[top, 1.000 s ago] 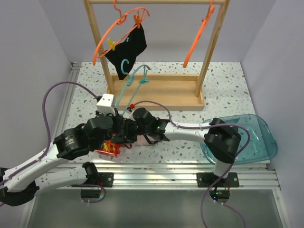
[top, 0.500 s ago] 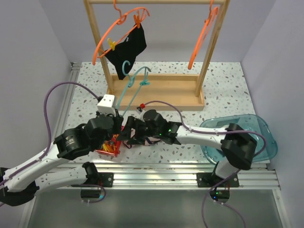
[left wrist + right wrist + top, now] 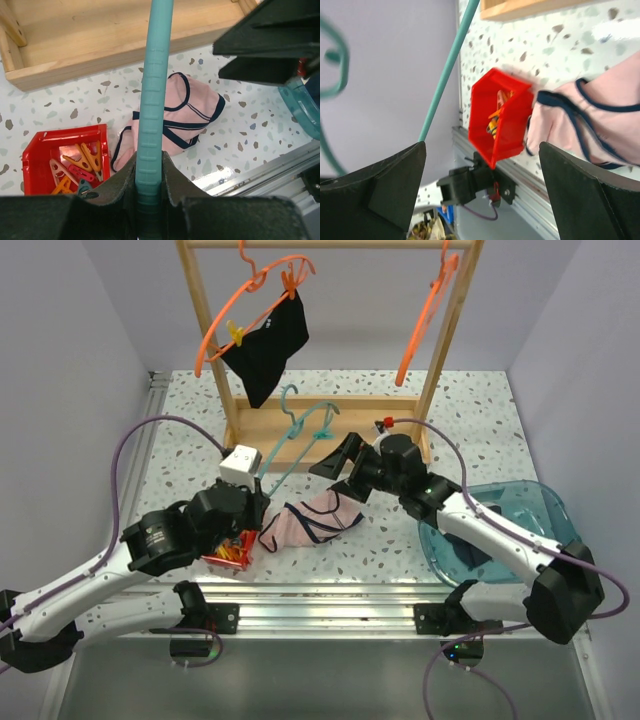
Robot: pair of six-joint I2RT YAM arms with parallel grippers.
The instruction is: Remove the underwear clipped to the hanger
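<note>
Pink briefs (image 3: 312,523) freed; black briefs (image 3: 268,345) still clipped.
Top view: pink briefs lie on the desk (image 3: 470,410) before the wooden rack (image 3: 330,435); black briefs hang pegged to an orange hanger (image 3: 210,340) on its rail. Left wrist: left end effector (image 3: 150,172) clamps the teal hanger (image 3: 155,75), which likely must be shed first. Right wrist: right end effector (image 3: 481,165) gapes wide, empty, red peg bin (image 3: 502,120) beyond.

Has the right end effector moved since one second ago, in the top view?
Yes. The right end effector went up and right in the top view, away from the red bin and close to the wooden rack base.
</note>
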